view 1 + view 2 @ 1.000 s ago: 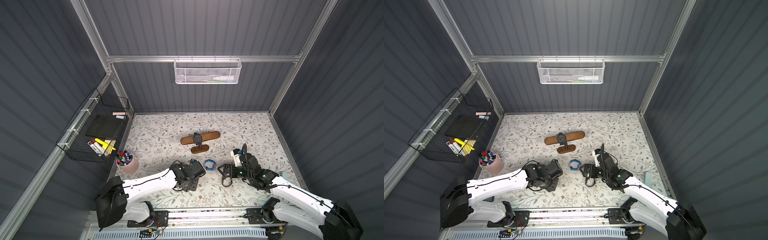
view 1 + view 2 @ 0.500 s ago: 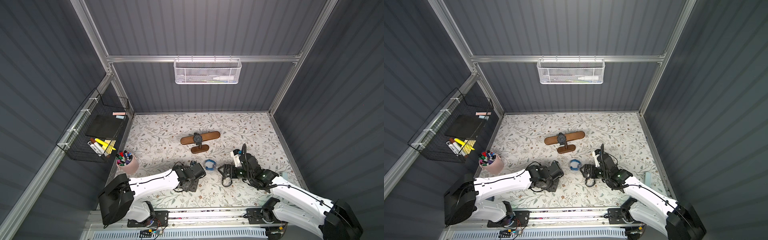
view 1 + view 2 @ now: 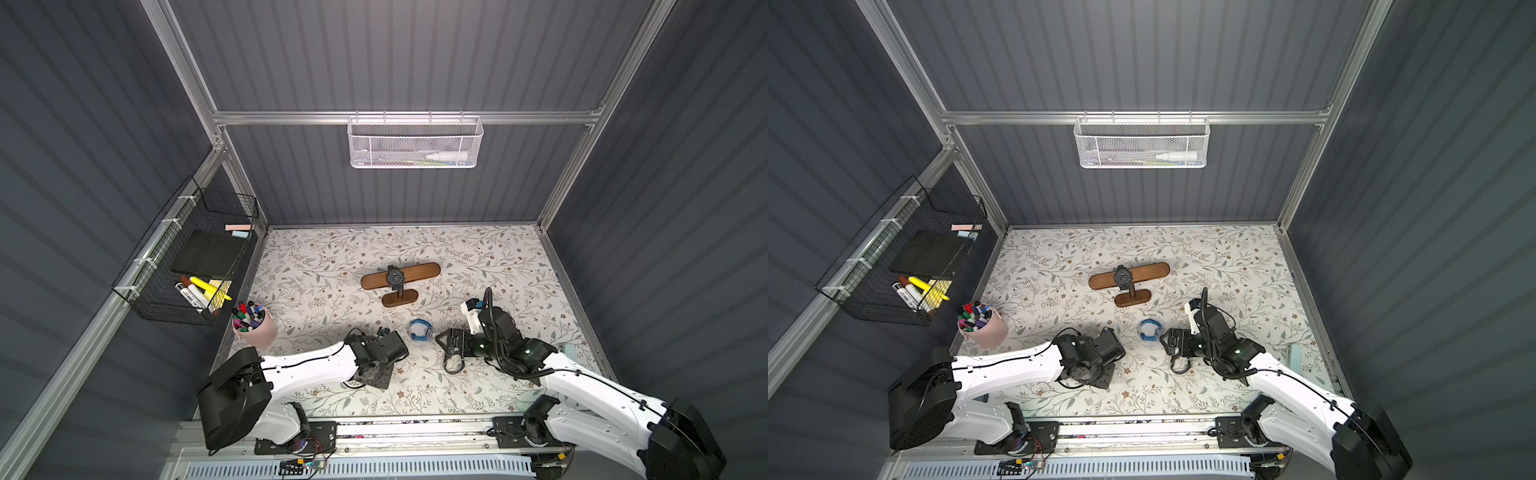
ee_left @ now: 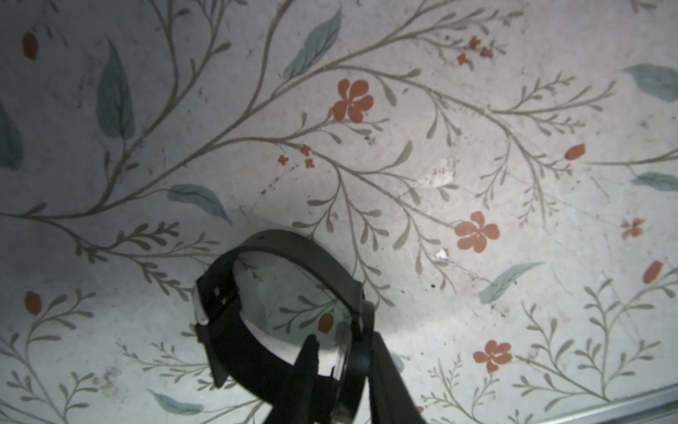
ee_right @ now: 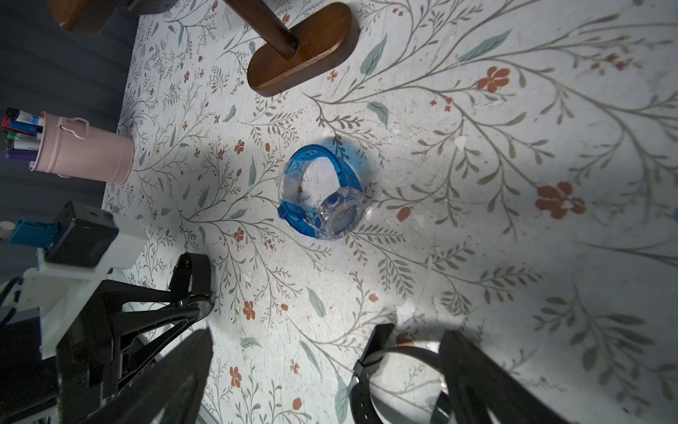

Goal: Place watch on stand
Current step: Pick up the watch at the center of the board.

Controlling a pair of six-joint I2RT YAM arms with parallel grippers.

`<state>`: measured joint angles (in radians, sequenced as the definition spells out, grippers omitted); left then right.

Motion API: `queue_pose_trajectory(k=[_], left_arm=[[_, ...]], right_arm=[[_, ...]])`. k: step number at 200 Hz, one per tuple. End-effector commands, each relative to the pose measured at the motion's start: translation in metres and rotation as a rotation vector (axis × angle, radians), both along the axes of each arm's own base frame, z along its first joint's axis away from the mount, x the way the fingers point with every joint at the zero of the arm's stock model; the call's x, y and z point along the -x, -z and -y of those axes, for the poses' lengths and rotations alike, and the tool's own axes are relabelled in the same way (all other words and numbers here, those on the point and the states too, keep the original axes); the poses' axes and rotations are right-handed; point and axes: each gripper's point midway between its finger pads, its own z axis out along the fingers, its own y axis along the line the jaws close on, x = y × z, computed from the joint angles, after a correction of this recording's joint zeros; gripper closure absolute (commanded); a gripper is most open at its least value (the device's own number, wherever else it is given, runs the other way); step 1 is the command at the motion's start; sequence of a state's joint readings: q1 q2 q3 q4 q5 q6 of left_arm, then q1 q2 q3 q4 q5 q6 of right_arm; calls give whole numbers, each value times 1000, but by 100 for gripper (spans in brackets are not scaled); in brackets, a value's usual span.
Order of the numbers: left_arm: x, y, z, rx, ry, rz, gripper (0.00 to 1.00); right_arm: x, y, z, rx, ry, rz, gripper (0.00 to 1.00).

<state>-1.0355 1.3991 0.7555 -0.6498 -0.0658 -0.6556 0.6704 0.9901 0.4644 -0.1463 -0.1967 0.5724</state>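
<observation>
watch (image 4: 286,249), black, sits between the left tool's (image 4: 345,341) fingers over the bench (image 4: 513,110); clamped or not, i cannot tell. right tool (image 5: 328,339) gapes apart. stand (image 3: 419,271), well apart, carries a second watch (image 3: 395,276).

Watch (image 3: 395,276) on stand (image 3: 422,272) — cup (image 3: 254,328) left
</observation>
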Motion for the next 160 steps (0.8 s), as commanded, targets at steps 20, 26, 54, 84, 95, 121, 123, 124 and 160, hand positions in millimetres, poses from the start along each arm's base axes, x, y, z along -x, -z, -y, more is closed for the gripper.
queue_pose_trajectory(k=[20, 26, 54, 84, 95, 121, 123, 124, 160], left_arm=[[6, -4, 9, 59, 2, -24, 87], [6, -7, 12, 75, 1, -23, 88], [-5, -31, 24, 139, 4, 2, 98], [-35, -76, 31, 263, -24, 28, 99], [-49, -98, 32, 335, -41, 47, 99], [-76, -145, 34, 495, -60, 57, 99], [-78, -149, 34, 508, -62, 57, 99], [-79, -150, 34, 513, -64, 57, 99], [-97, -204, 39, 795, -83, -6, 99]], right_arm=[[-5, -9, -4, 1, -9, 26, 1], [-6, -10, -4, 3, -9, 32, 1], [-17, -19, -6, 28, -6, 70, 1], [-34, -42, -19, 45, -60, 161, 1], [-41, -50, -24, 45, -80, 200, 1], [-58, -75, -37, 34, -109, 310, 1], [-60, -77, -37, 32, -112, 318, 1], [-60, -78, -38, 31, -113, 324, 1], [-83, -109, -54, 0, -149, 528, 1]])
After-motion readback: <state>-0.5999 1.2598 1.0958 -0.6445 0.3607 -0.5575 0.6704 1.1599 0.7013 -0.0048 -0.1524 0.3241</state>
